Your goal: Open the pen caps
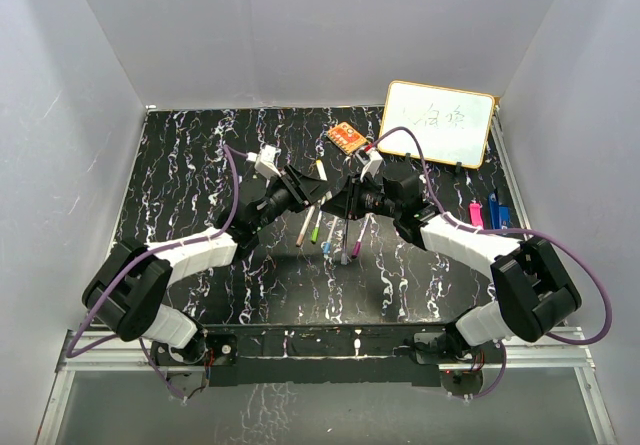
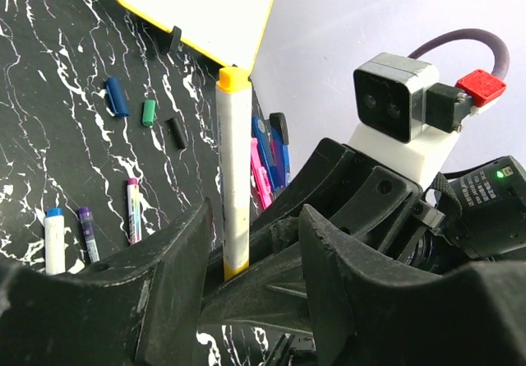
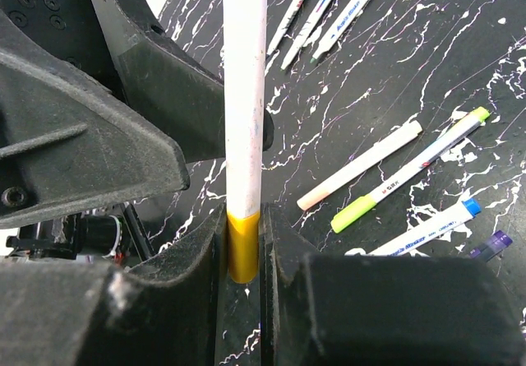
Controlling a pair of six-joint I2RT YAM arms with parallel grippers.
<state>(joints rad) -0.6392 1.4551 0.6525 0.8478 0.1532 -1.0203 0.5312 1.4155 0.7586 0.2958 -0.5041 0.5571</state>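
A white pen with yellow ends point(image 2: 234, 169) stands between the two grippers above the middle of the table. My right gripper point(image 3: 244, 234) is shut on its lower yellow end point(image 3: 244, 247), and the white barrel point(image 3: 245, 94) runs up out of the jaws. My left gripper point(image 2: 256, 218) is open; its fingers stand apart on either side of the pen without pressing it. The far yellow end point(image 2: 233, 78) is free. Loose blue point(image 2: 116, 97), green point(image 2: 148, 113) and black point(image 2: 175, 131) pen caps lie on the table. In the top view both grippers meet around the pen point(image 1: 335, 200).
Several more pens lie on the black marbled table: a green-capped one point(image 3: 411, 169), a blue-capped one point(image 3: 427, 228), a bare white one point(image 3: 362, 164). A whiteboard point(image 1: 438, 123) leans at the back right, an orange notebook point(image 1: 347, 139) beside it, pink and blue clips point(image 1: 488, 212) at the right.
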